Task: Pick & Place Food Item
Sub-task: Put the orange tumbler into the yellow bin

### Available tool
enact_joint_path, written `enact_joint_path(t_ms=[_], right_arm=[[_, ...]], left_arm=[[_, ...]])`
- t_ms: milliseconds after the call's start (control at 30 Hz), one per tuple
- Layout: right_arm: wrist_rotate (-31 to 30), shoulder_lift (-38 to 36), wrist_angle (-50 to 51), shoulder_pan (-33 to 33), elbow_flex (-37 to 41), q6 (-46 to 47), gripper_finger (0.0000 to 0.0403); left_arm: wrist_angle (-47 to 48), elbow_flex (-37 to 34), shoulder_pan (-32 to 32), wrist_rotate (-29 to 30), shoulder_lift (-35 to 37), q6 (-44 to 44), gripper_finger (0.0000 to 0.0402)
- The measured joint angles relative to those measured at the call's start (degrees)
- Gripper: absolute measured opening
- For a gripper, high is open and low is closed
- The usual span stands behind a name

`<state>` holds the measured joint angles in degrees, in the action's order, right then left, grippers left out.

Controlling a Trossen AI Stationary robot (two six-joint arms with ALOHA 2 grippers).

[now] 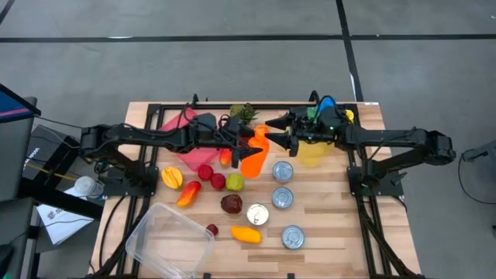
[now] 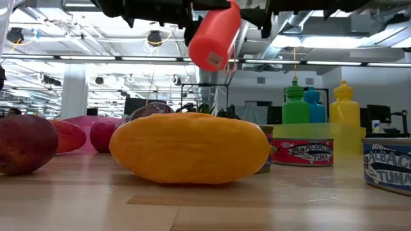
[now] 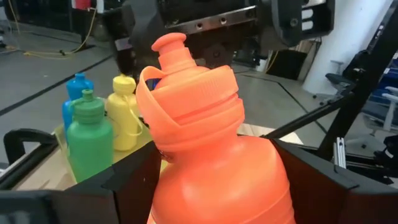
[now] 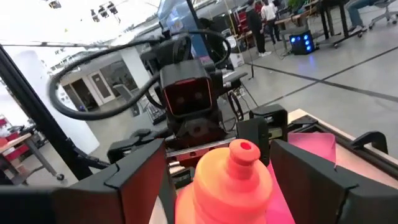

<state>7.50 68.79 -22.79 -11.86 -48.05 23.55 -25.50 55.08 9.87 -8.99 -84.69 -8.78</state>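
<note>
An orange squeeze bottle (image 1: 254, 155) with a flip cap (image 3: 169, 43) hangs above the middle of the table, with my left gripper (image 1: 243, 146) shut on it from the table's left. My right gripper (image 1: 279, 141) comes from the right. It is open, one finger (image 4: 140, 177) on each side of the bottle's cap end (image 4: 241, 152). In the low view the bottle (image 2: 215, 37) slants high above the food. An orange fruit (image 1: 171, 177), red fruits (image 1: 206, 172) and a yellow-orange fruit (image 2: 189, 149) lie on the wood. My left gripper pinches the bottle's body (image 3: 177, 193) between its two fingers (image 3: 130, 186), below the shoulder. The fingers come level from the table's left and lie across the bottle. The bottle is lifted clear and tilted, cap up and toward the far edge, base toward the near edge. My right gripper's fingers stand close beside the bottle's shoulder (image 4: 205, 186); I cannot tell whether they touch it.
Green (image 3: 90, 134), blue and yellow bottles stand in a yellow tub (image 1: 314, 155) at the far right. Several tuna cans (image 1: 282, 198) sit right of centre, a clear plastic container (image 1: 170, 242) at the near left, and a pink tub (image 1: 190, 130) at the far left.
</note>
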Motion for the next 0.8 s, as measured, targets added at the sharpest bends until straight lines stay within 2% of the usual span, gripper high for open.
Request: enact_joint_path(t_ms=[333, 533, 800], right_arm=[[1.45, 1.82, -0.04, -0.66, -0.53, 0.02, 0.0279], [1.8, 1.82, -0.02, -2.31, -0.55, 1.33, 0.0253], [5.33, 1.82, -0.03, -2.69, -0.55, 1.57, 0.0221]], left_arm=[[-0.19, 0.56, -0.99, 0.02, -0.1, 2.9, 0.0281], [-0.26, 0.53, -1.31, 0.08, -0.46, 2.98, 0.0281], [-0.23, 0.53, -1.31, 0.68, -0.59, 5.42, 0.0281]])
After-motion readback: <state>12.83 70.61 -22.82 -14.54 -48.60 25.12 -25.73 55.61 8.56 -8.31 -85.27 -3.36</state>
